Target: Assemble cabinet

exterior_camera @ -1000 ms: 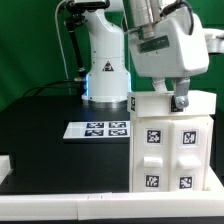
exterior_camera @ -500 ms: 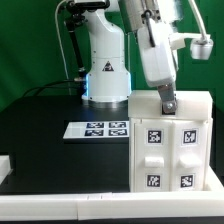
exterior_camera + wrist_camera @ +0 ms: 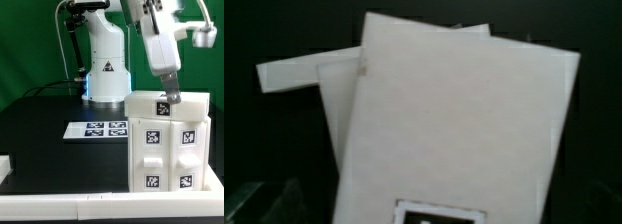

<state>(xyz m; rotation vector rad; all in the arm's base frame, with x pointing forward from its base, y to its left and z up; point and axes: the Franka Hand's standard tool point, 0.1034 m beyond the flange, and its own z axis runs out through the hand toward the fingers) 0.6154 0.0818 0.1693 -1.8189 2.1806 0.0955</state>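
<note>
The cabinet is a white boxy frame standing upright at the exterior view's right front. Its front shows two tall doors with square black-and-white tags. Another tag lies on its top face. My gripper points down and sits at the cabinet's top face, just beside that tag. Its fingers are wide open, and the front one's tip shows in front of the cabinet's top block. The wrist view is filled by the white top panel, with a tag at the picture's edge. My fingers do not show clearly there.
The marker board lies flat on the black table, left of the cabinet in the exterior view. The arm's white base stands behind it. A white block sits at the table's left edge. A green wall is behind.
My hand has turned about its axis over the cabinet top. The tag on the top face has come into view. The cabinet has shifted slightly left, its top block most.
</note>
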